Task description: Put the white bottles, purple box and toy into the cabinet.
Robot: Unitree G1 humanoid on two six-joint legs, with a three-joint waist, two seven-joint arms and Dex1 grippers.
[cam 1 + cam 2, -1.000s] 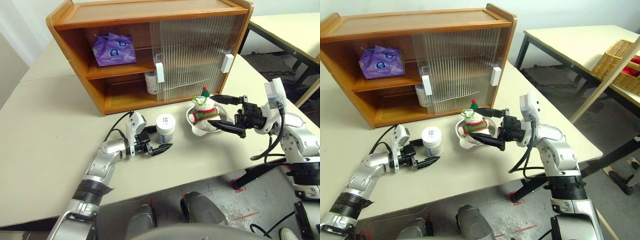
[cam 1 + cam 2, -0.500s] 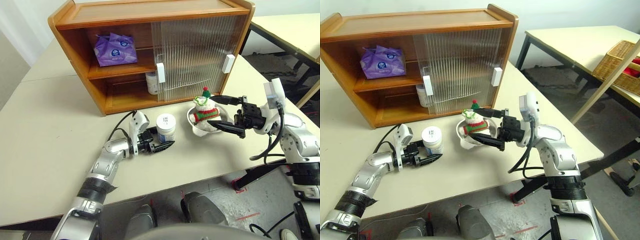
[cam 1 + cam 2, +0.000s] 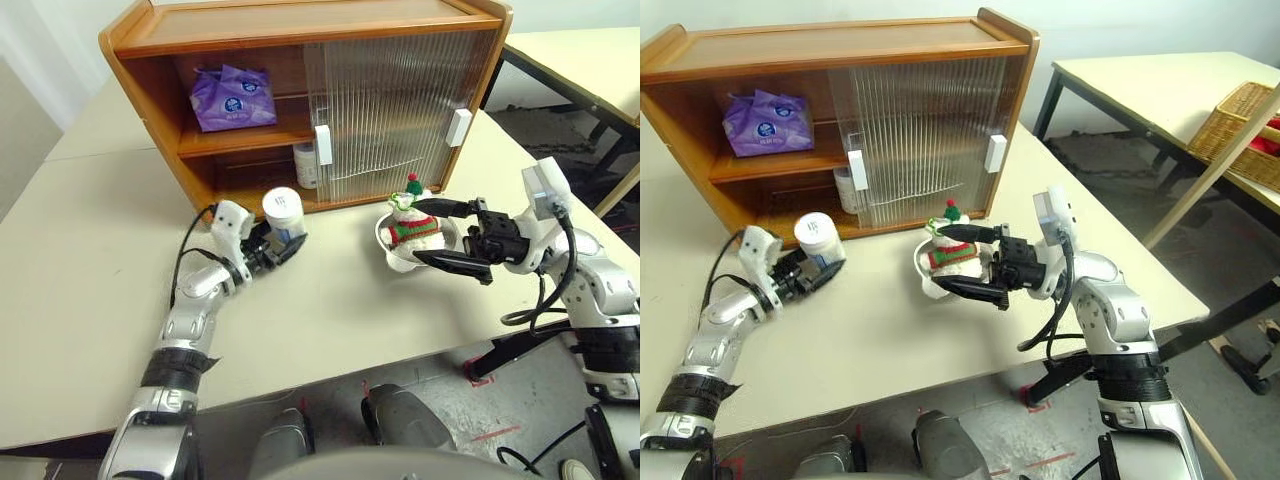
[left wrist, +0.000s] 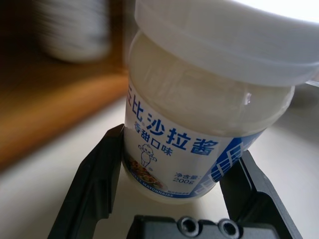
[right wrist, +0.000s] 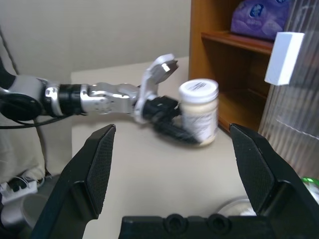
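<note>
Presently, step in hand: I am carrying the second of the white bottles toward the cabinet; judged from the layout, the toy comes after.
Left tool: closed on the white bottle, its two fingers pressing the label from either side; the jar sits upright between them, just before the open lower shelf.
Right tool: spread wide and holding nothing, one finger on each side of the toy, which sits in a white bowl on the counter.
Other white bottle: already on the lower shelf, beyond my left tool, partly behind the ribbed door.
Purple box: on the upper shelf, above and beyond my left tool.
Next move, as I judge it: push the left tool forward into the open bay, set the jar down beside its twin, then open the fingers.
</note>
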